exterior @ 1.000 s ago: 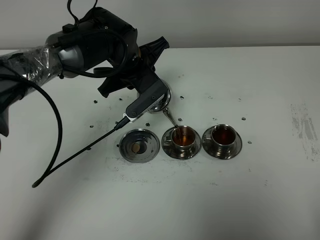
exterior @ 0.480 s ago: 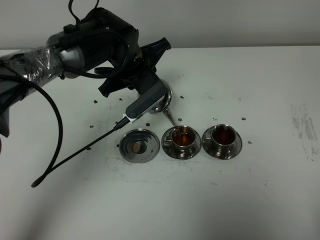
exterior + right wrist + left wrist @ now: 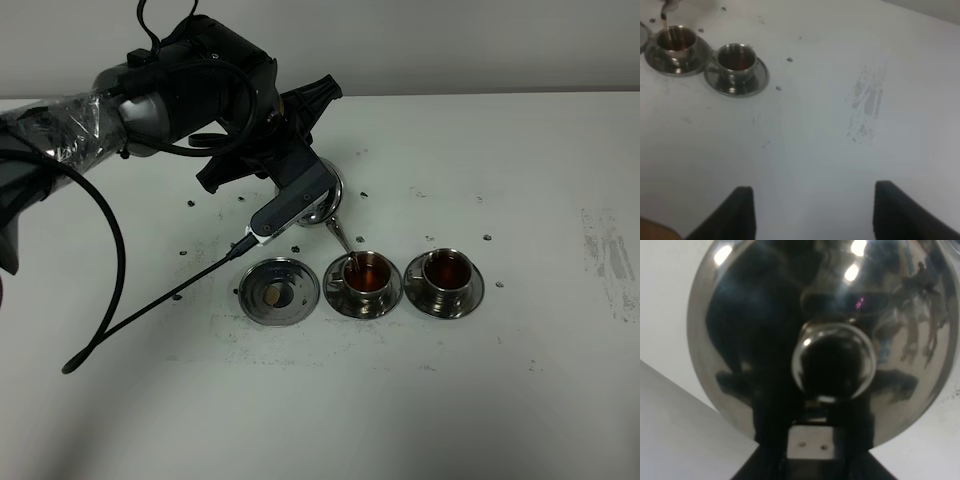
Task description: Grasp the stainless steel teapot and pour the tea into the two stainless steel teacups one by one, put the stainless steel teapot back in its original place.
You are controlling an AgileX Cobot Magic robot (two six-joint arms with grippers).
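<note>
My left gripper (image 3: 305, 195) is shut on the stainless steel teapot (image 3: 326, 197), which it holds tilted above the table. The thin spout (image 3: 340, 235) points down at the left teacup (image 3: 367, 274), and a thin stream of tea (image 3: 351, 262) runs into it. This cup holds reddish-brown tea, and so does the right teacup (image 3: 446, 270); each stands on its saucer. The flat round dish (image 3: 279, 292) with a tan spot lies bare, left of the cups. In the left wrist view the domed lid (image 3: 765, 330) and its knob (image 3: 832, 360) fill the picture. My right gripper (image 3: 812, 212) hangs open, away from both cups (image 3: 676, 40) (image 3: 736, 57).
A black cable (image 3: 150, 310) trails from the left arm across the table's left side. Small dark specks dot the white table around the cups. A grey scuff mark (image 3: 610, 250) (image 3: 867, 107) lies at the right.
The teapot stays tilted over the left cup and the tea keeps running. No arm has visibly moved.
</note>
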